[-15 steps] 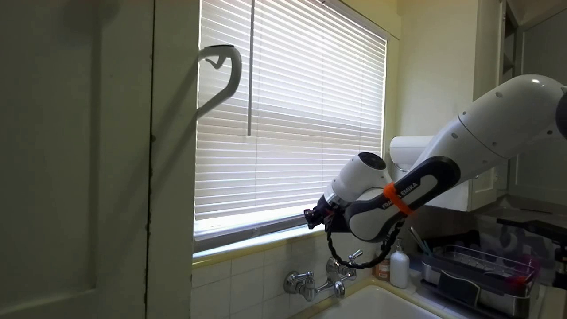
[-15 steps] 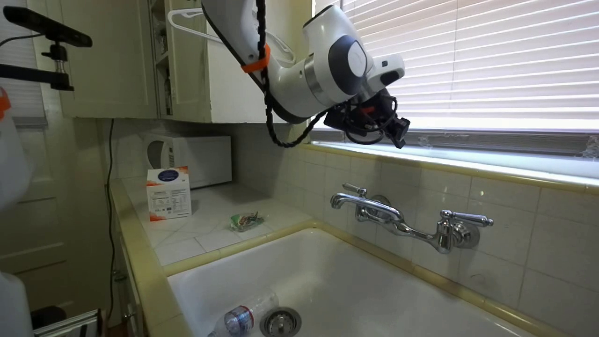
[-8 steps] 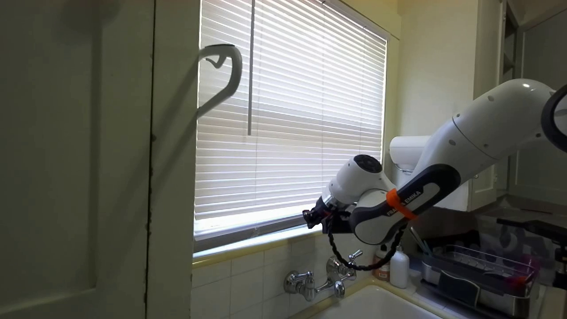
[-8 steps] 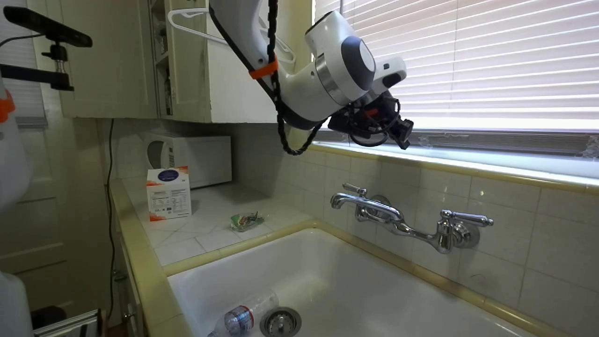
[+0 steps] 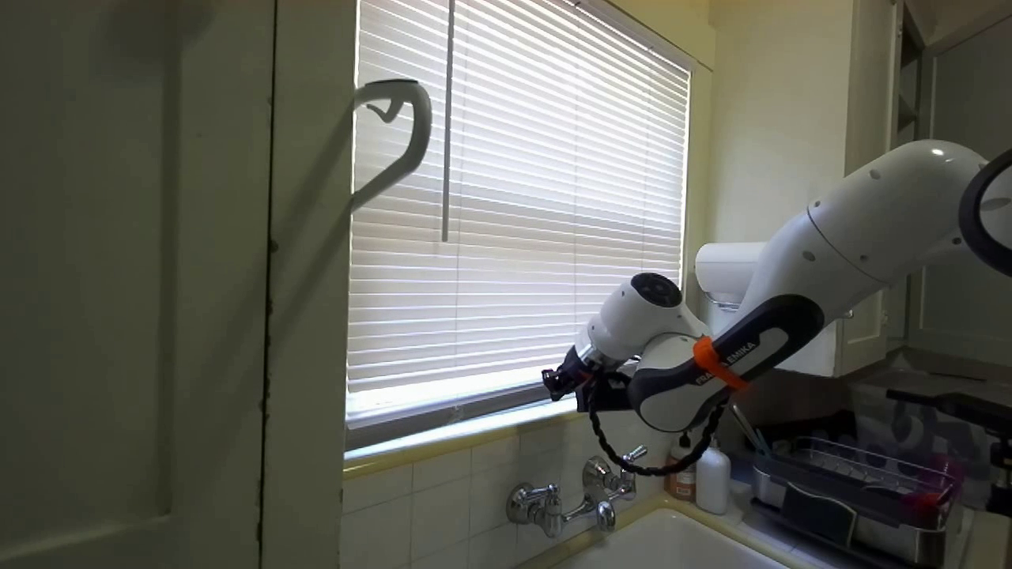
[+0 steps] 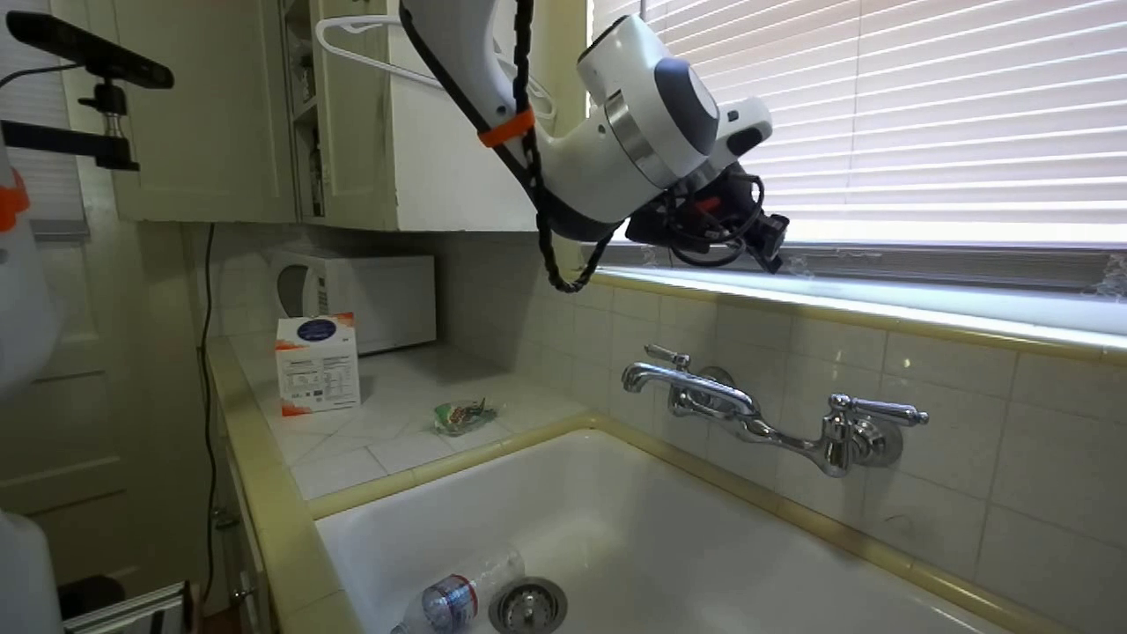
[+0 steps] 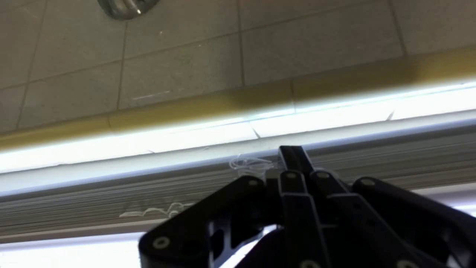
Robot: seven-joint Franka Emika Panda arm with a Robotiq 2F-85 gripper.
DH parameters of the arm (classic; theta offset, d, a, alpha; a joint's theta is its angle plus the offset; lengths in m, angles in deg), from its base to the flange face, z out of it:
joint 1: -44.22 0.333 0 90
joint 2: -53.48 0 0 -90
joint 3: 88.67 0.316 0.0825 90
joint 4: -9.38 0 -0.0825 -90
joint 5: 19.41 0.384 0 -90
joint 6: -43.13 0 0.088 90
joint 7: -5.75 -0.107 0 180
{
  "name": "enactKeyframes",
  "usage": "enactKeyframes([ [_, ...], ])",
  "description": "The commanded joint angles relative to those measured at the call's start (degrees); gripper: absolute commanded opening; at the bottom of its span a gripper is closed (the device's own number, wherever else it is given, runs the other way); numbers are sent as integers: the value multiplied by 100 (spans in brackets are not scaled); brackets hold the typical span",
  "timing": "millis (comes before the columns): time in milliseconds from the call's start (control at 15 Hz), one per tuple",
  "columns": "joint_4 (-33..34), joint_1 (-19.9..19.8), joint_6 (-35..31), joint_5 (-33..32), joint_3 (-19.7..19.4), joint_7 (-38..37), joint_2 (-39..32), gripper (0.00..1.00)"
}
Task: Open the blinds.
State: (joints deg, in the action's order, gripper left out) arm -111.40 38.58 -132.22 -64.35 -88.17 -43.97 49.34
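Clearly, "EMIKA" marks the arm, its empty tool pinched together near the blinds.

White horizontal window blinds hang lowered, reaching well above the claw in both exterior views. Their narrow slats are tilted mostly closed, bright lines of light between them, with thin vertical cords down the face. In an exterior view, a slim, straight wand hangs upright before the slats, above and to the left of the claw, well apart. Along the bottom, greyish slats bunch into a dense stack, which passes behind the claw; whether they touch cannot be told.
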Motion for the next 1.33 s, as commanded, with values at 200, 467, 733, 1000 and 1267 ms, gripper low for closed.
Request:
enactKeyframes([
  [200, 286, 119, 196, -827, -116, -676, -251, 0],
  [467, 365, 168, 200, -1079, -167, -846, -370, 0],
  [733, 634, 233, 136, -1690, -320, -1369, -565, 0],
  [1000, 827, 325, 239, -2166, -418, -1846, -796, 0],
  [1267, 994, 432, 287, -2534, -495, -2209, -949, 0],
])
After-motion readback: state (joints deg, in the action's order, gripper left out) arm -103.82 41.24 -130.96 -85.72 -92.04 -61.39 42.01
